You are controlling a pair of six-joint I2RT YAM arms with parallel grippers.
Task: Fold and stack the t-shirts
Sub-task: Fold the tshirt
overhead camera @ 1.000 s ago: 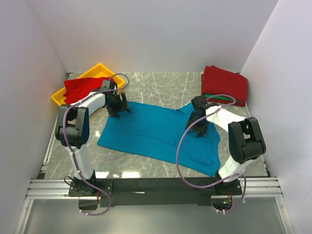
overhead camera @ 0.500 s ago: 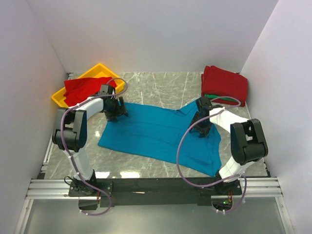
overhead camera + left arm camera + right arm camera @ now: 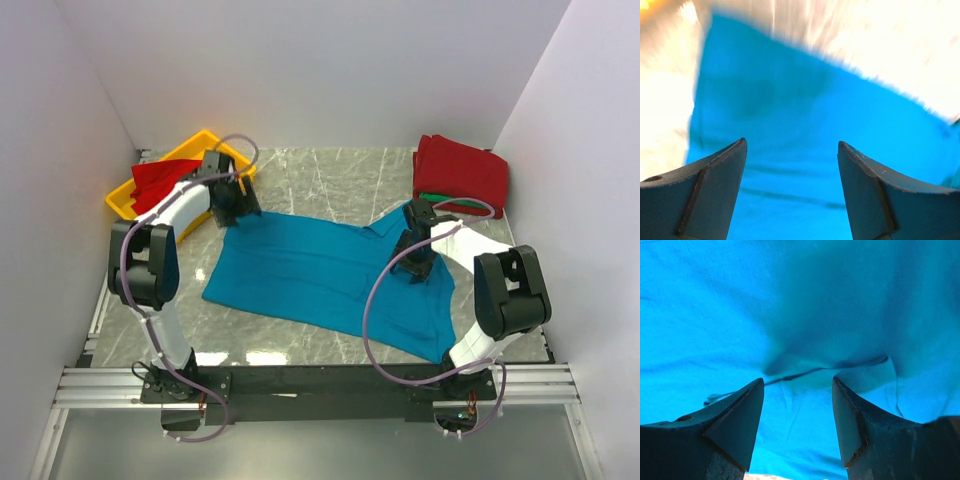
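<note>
A teal-blue t-shirt (image 3: 320,275) lies spread flat across the middle of the table. My left gripper (image 3: 232,208) is open and empty above the shirt's far left corner; its wrist view shows blue cloth (image 3: 790,125) between the fingers (image 3: 715,185). My right gripper (image 3: 415,262) is open and empty, low over the shirt's right part by the collar; its wrist view shows wrinkled blue cloth (image 3: 800,330). A red t-shirt (image 3: 165,178) lies in the yellow tray. Folded red shirts (image 3: 460,172) with a green one (image 3: 445,200) beneath are stacked at the back right.
The yellow plastic tray (image 3: 125,200) stands at the back left against the wall. White walls close in the table on the left, back and right. The marble tabletop (image 3: 330,175) shows behind the blue shirt.
My left gripper has lifted off the blue shirt's far left corner and moved back toward the tray. My right gripper shifted slightly right and nearer over the shirt.
</note>
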